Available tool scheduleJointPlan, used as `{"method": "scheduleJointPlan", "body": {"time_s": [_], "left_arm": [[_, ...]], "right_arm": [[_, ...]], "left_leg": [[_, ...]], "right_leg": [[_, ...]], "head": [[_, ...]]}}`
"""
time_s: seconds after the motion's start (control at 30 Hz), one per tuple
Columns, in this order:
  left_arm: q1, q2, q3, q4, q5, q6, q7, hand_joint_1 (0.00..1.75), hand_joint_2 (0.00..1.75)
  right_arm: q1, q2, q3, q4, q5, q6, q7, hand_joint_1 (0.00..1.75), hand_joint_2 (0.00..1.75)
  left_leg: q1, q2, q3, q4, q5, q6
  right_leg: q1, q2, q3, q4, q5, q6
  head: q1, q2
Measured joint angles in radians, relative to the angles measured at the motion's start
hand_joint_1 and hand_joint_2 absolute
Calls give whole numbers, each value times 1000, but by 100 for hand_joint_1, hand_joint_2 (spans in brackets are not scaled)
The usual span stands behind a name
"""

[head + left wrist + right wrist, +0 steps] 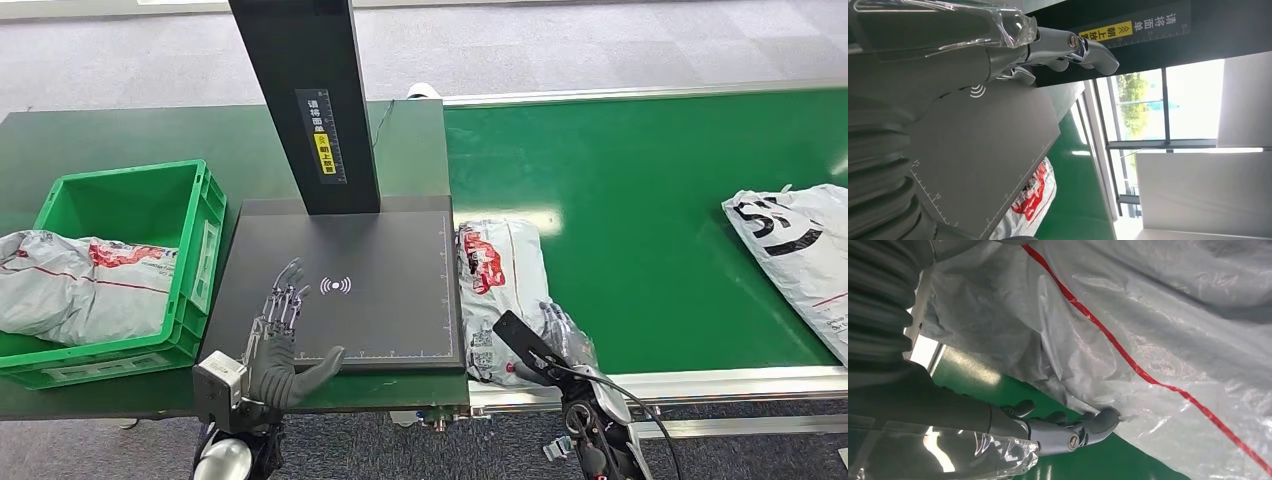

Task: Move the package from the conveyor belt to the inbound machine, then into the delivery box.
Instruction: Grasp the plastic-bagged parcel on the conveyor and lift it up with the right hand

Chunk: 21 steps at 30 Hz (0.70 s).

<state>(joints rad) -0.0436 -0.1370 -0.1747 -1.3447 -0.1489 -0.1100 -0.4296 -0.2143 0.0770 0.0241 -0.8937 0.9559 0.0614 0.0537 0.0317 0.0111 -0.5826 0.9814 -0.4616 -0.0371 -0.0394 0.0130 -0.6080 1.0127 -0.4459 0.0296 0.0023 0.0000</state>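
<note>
The package [503, 290], a grey poly mailer with red print, lies on the green conveyor belt [640, 230] with its long edge just beside the right side of the inbound machine's dark scan plate [345, 290]. The right hand [562, 335] is at the package's near right edge. In the right wrist view its fingertips [1100, 421] touch the crinkled plastic at the fold where the bag meets the belt, with the thumb on the other side, but I cannot tell whether they have pinched the film or only rest against it.

The left hand [285, 335] hovers over the near left part of the scan plate, fingers spread and holding nothing. The black post [305, 100] with its yellow label rises behind the plate. To the left stands the green delivery box [205, 250], with another grey mailer [85, 285] already lying in it and spilling over its left rim. A further white parcel [795, 255] waits far along the belt.

This looks like the first step: taking hold of the package on the belt. The next move calls for a firm grip on slippery, loose film, then a lift high enough to clear the plate's edge and a short carry leftward onto the plate. The slack bag may sag or slide out of a shallow pinch.
</note>
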Motion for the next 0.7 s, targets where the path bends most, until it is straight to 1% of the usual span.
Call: {"method": "scheduleJointPlan", "body": {"time_s": [0.07,0.1,0.13,0.2,0.23,0.27,0.43,0.7], "left_arm": [[-2,-1,0,0,1,0,2,0,175],[-3,-2,0,0,2,0,3,0,175],[-4,-3,0,0,4,0,5,0,175],[-7,-4,1,0,9,0,11,0,175],[-8,-5,2,0,10,0,13,0,175],[-10,-5,2,0,11,0,15,0,175],[-28,-5,4,12,13,3,16,0,175],[-41,-5,5,25,13,3,16,0,175]], "right_arm": [[-13,0,3,26,5,2,2,0,175],[-21,0,5,39,8,3,5,5,175],[-30,0,6,54,10,4,9,40,175],[-45,0,8,82,13,5,14,127,175],[-52,1,9,95,14,6,15,166,175],[-58,2,12,109,15,10,12,175,175],[-89,4,28,154,10,40,-38,175,175],[-117,4,43,183,8,44,-51,175,175]], "left_leg": [[0,0,0,0,0,0],[0,0,0,0,0,0],[0,0,1,0,0,0],[0,0,1,0,0,0],[0,0,2,0,0,0],[0,1,3,0,0,0],[0,1,8,0,-2,0],[0,1,12,0,-2,0]], "right_leg": [[0,0,0,0,0,0],[0,0,0,0,0,0],[0,0,0,0,0,0],[0,0,1,0,0,0],[0,0,2,0,0,0],[0,0,2,0,0,0],[0,1,7,0,0,0],[0,1,11,0,0,0]], "head": [[0,0],[0,0],[0,0],[0,0],[0,0],[0,0],[0,0],[0,0]]}}
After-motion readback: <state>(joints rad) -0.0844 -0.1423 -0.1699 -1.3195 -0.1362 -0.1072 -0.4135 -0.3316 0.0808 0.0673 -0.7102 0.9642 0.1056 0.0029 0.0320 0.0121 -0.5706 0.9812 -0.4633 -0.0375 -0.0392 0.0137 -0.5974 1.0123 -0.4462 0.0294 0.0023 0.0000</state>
